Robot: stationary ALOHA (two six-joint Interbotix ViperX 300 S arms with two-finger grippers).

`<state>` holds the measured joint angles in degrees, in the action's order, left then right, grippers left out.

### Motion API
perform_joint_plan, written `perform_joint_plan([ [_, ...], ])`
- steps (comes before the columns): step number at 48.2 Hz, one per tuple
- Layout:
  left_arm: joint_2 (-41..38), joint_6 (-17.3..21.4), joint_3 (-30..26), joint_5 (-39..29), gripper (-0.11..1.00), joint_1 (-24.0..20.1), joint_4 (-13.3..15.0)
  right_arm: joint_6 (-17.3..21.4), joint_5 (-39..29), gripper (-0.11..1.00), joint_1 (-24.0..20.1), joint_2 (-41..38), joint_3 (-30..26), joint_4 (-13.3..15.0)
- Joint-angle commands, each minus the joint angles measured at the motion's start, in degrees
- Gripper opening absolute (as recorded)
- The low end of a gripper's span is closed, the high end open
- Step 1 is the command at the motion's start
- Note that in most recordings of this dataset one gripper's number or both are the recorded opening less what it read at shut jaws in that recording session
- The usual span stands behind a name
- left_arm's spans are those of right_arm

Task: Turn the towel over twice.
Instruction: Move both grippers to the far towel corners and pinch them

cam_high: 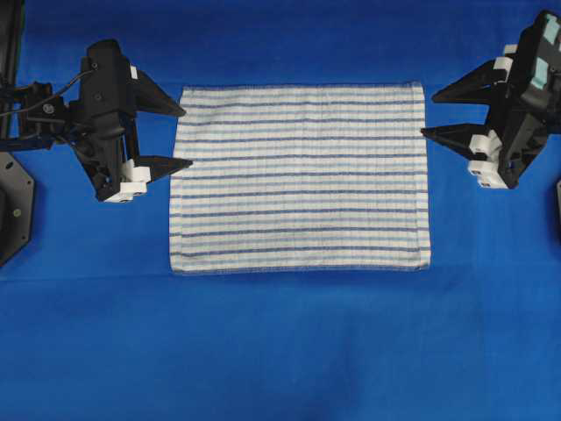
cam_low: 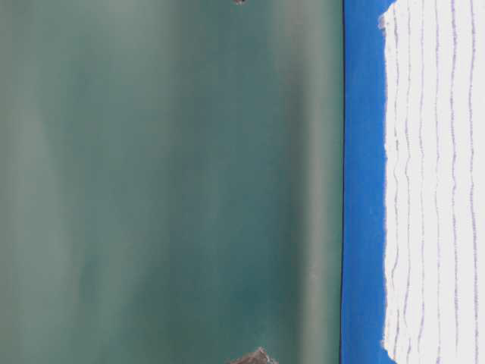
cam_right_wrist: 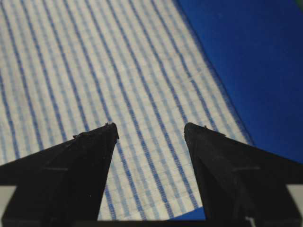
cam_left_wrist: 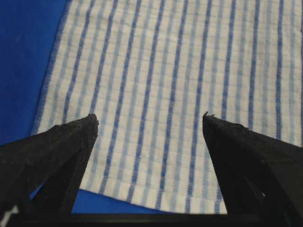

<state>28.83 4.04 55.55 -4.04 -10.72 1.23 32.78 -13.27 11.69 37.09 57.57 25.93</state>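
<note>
While the rectangular white cloth towel with thin blue stripes lies flat near the bench's far edge, both grippers, left and right, flank it with fingers released and empty, so the first flip seems unstarted and next calls for pinching its edges.

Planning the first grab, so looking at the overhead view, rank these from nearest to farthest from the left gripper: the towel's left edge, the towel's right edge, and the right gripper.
1. Towel left edge, just beside the left gripper.
2. Towel right edge, across the cloth.
3. Right gripper, just past that edge.

We see the left gripper with its black fingers spread wide and empty. The striped towel lies flat between and beyond them. Outside one finger, the blue sheet shows.
</note>
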Motion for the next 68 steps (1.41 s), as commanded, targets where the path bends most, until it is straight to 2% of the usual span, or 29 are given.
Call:
perform_joint_plan([
  [1,0.26,0.26,-0.62,0.62,0.87,-0.18,0.00,0.09,0.18,0.63,0.09,0.00,-0.62,0.26],
  [9,-0.35,0.70,-0.62,0.79,0.87,-1.76,0.00,-0.09,0.18,0.63,2.02,-2.02,-0.62,0.26],
  [16,-2.46,2.11,-0.44,2.64,0.87,-4.66,0.00,-0.09,0.53,0.63,6.50,-5.54,-0.62,0.35],
  [31,-13.62,3.60,2.81,14.77,0.87,-14.15,0.00,-0.09,5.98,0.63,17.93,-18.11,-1.05,1.85],
  [42,-21.45,3.69,2.72,20.30,0.87,-18.72,0.00,-0.18,12.04,0.63,22.76,-25.58,-1.41,2.90],
  [47,-24.79,3.60,2.64,23.29,0.87,-18.98,0.00,-0.44,14.77,0.63,23.82,-28.92,-1.49,2.90],
  [56,-28.21,3.43,2.46,24.17,0.87,-18.98,0.00,-0.44,18.11,0.63,23.99,-34.01,-2.02,2.90],
  [68,-30.85,3.52,2.37,23.91,0.82,-19.78,0.00,-0.44,18.11,0.63,24.08,-37.44,-3.52,2.90],
])
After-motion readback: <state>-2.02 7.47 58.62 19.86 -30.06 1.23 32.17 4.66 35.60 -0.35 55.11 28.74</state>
